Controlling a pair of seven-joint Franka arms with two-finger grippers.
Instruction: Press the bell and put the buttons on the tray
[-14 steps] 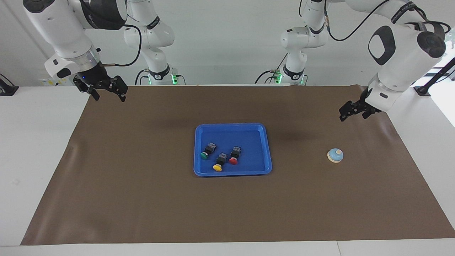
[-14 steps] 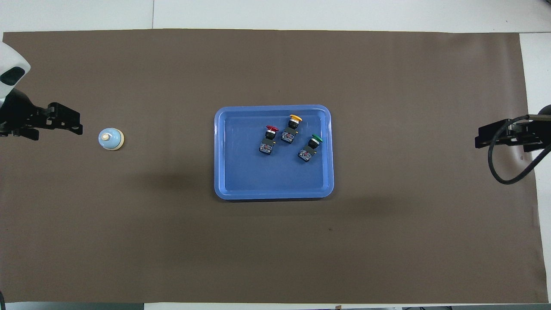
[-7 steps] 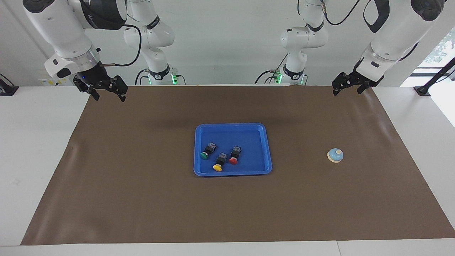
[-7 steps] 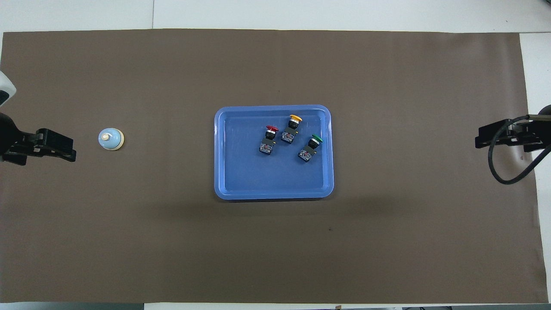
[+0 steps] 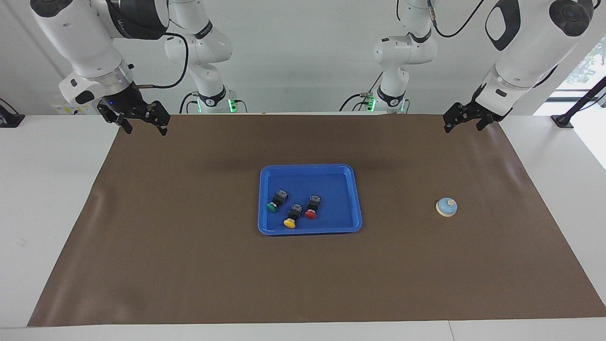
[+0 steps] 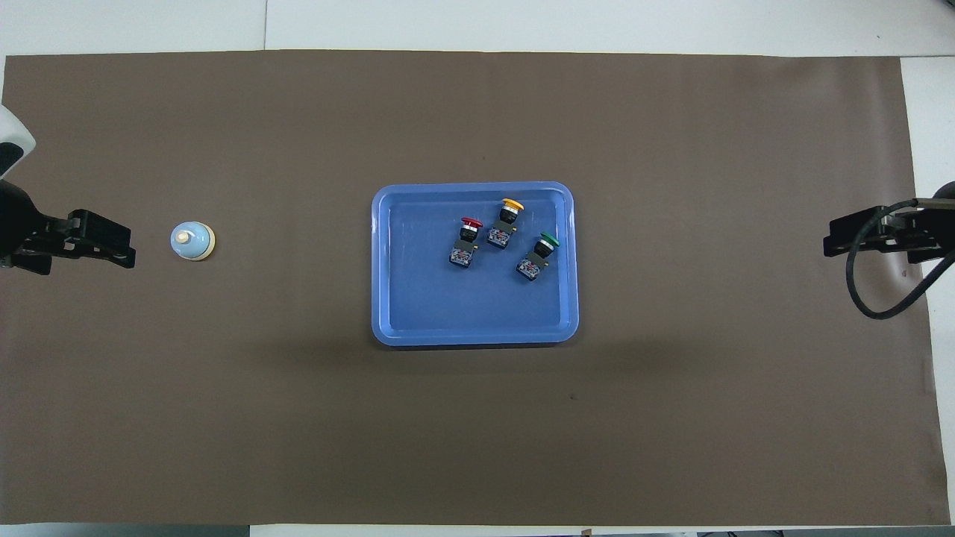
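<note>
Brown mat (image 5: 189, 265) carries tray (image 5: 356, 199) holding three buttons (image 5: 294, 210), bell (image 5: 446, 207) beside; left gripper (image 5: 461, 121) and right gripper (image 5: 144, 124) hang spread wide, holding nothing.

No legible text anywhere (faint lettering on right arm (image 5: 124, 21) upper link, unreadable).

Three buttons (image 5: 293, 208) are lying in the tray (image 5: 352, 199); the bell (image 5: 446, 207) is sitting apart. Both hands, left (image 5: 464, 121) and right (image 5: 142, 123), are hanging open, empty.
</note>
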